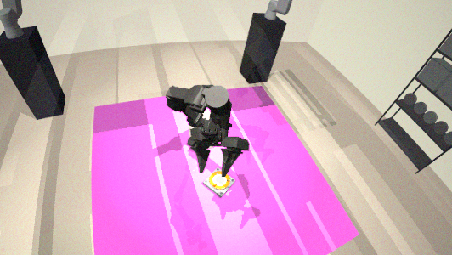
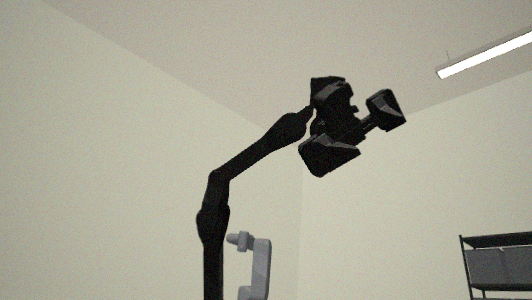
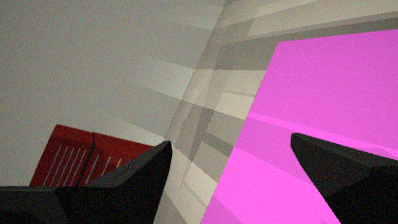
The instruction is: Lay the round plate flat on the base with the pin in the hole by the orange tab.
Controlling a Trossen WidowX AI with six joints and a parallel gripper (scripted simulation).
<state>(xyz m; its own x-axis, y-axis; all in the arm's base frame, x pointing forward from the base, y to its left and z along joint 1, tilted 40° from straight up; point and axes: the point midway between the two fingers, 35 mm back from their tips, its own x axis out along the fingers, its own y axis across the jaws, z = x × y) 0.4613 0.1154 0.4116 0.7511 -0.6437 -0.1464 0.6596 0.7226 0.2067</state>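
Dark grey two-fingered claw (image 1: 214, 167) hangs spread wide and holding nothing above the bright magenta desk (image 1: 127, 191), one fingertip (image 1: 225, 171) overlapping in top view the near edge of the round white yellow-rimmed plate (image 1: 219, 182), which sits on its small square grey base (image 1: 211, 186) mid-desk.

A magenta desk stands on a pale plank floor (image 1: 127, 64). Two dark pillars (image 1: 31, 72) (image 1: 261, 47) stand beyond the desk. A shelf rack (image 1: 425, 110) holding round items stands at the right. A ceiling light strip (image 2: 482, 54) is lit. A red panel (image 3: 85, 155) shows in the wrist view.
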